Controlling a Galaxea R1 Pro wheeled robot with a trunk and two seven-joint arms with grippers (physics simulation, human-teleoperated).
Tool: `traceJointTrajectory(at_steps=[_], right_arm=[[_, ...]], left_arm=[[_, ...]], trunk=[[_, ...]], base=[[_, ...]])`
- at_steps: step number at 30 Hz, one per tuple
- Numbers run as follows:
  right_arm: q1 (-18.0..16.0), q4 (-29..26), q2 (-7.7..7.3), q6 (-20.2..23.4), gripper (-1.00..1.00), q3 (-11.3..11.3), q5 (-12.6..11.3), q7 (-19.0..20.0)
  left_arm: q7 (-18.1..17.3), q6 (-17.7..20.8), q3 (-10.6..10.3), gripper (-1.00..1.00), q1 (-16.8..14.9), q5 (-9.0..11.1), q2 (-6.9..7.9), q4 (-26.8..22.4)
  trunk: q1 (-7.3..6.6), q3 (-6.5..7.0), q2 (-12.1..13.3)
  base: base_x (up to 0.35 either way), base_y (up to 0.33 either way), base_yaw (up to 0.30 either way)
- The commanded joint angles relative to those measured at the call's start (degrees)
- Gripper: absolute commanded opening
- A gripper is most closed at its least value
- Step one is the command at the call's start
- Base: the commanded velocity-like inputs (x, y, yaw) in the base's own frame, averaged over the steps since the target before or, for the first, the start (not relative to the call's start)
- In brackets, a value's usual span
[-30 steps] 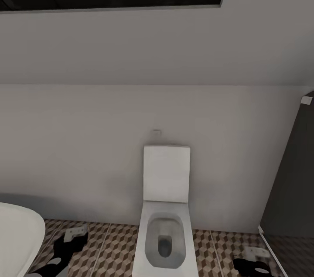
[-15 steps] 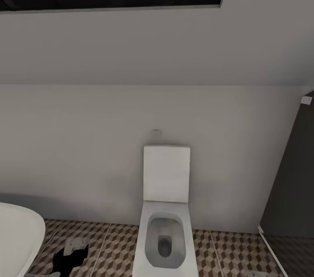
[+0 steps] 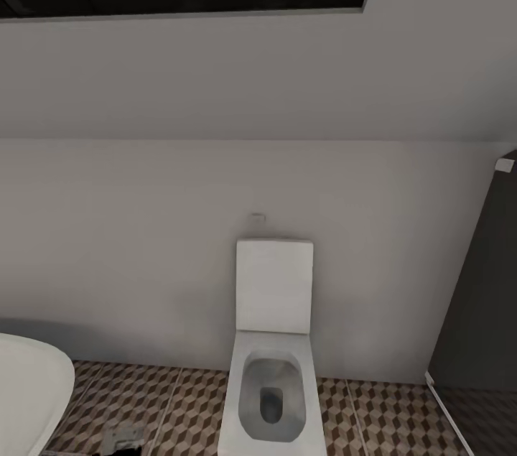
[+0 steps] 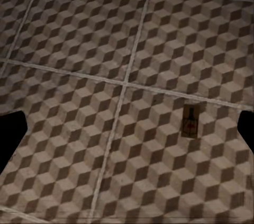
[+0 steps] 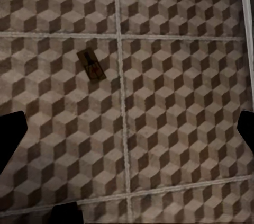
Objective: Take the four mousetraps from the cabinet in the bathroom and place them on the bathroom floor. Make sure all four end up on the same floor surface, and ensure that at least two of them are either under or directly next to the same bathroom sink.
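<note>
Looking down through the left wrist camera, there's one mousetrap (image 4: 190, 121) lying flat on the bathroom floor (image 4: 79, 49), a little brown slab with its long axis running roughly parallel to the pale grout line beside it. It sits just past a grout crossing, closer to the dark fingertip at one edge of that view than to the other, so the left gripper (image 4: 127, 134) isn't centred over it. The fingers (image 4: 10, 136) are spread wide at the two edges of the picture with nothing between them, so that hand is empty. The right wrist camera has a second mousetrap (image 5: 91, 65) on the same cube-pattern tiles, this one skewed at a slant to the grout lines and lying well ahead of the right gripper (image 5: 127, 134), nearer the one finger (image 5: 10, 134) than the other. Those are wide apart too, nothing held. In the head view the robot faces a white toilet (image 3: 271, 384) against a grey wall, a curved white sink edge (image 3: 29, 391) at the lower left, and a small grey bit of the left arm at the bottom edge. Going by that, two traps look already set down, and the cabinet isn't in view but the sink's edge is, though whether these two count as next to the sink can't be judged.
</note>
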Motion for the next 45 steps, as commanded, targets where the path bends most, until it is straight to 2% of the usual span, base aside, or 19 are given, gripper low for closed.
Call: traceJointTrajectory(at_steps=[1, 10, 31, 36, 37, 45], right_arm=[[0.21, 0.17, 0.14, -0.33, 1.0, 0.49, -0.46, -0.02], [2.43, 0.17, 0.59, -0.19, 1.0, 0.49, -0.32, 0.0], [3.39, 0.26, 0.96, 0.29, 1.0, 0.4, -0.7, 0.1], [4.13, 0.26, 1.46, 1.11, 1.0, 0.4, -0.58, 0.11], [5.49, 0.26, 2.34, 1.74, 1.0, 0.4, -0.31, 0.1], [7.71, 0.26, 3.12, 2.29, 1.0, 0.49, -0.19, 0.1]], left_arm=[[0.16, 0.52, -0.49, 1.0, 0.29, 0.37, -0.17, 0.01], [0.18, 2.86, -0.55, 1.0, 3.36, 0.35, -1.77, 0.01], [-0.04, 3.28, -0.53, 1.0, 10.33, 0.28, -4.41, 0.04], [-0.13, 3.2, -0.52, 1.0, 11.59, 0.28, -4.92, 0.02], [-0.18, 3.16, -0.51, 1.0, 12.93, 0.28, -5.55, 0.01], [-0.18, 3.01, -0.53, 1.0, 14.13, 0.27, -6.44, 0.02]], trunk=[[0.0, -0.07, -0.04], [0.0, -0.07, -0.04], [0.0, -0.07, -0.04], [0.0, -0.07, -0.04], [0.0, -0.07, -0.04], [0.0, -0.07, -0.04]], base=[[0.0, 0.0, 0.0], [0.0, 0.0, 0.0], [0.0, 0.0, 0.0], [0.0, 0.0, 0.0], [0.0, 0.0, 0.0], [0.0, 0.0, 0.0]])
